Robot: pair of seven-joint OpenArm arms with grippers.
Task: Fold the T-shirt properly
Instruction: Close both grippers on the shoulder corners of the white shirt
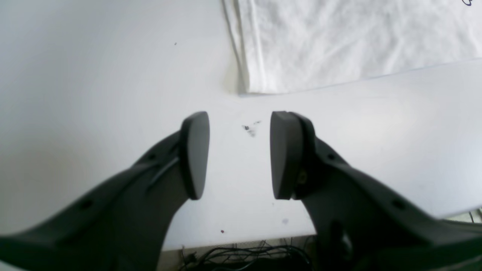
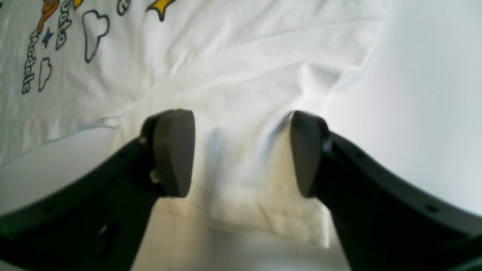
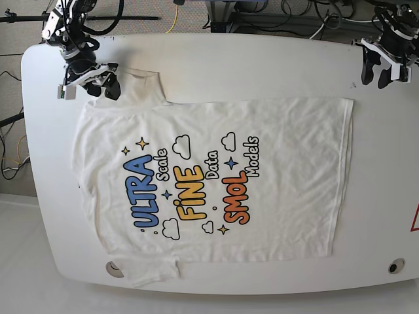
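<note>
The T-shirt (image 3: 216, 186) lies spread flat and print-up across the white worktop (image 3: 262, 62), collar end toward the base view's left and hem toward its right, so both arms can reach opposite ends. The right end effector (image 2: 243, 152) hovers over the upper sleeve (image 2: 241, 113), pads apart with cloth beneath but nothing gripped; probably placed to take that sleeve for a first fold inward. The left end effector (image 1: 239, 154) waits over bare worktop just off the hem corner (image 1: 248, 88), pads apart and empty. The lower sleeve (image 3: 154, 271) reaches the worktop's near edge, leaving little margin there; the far strip stays free.
</note>
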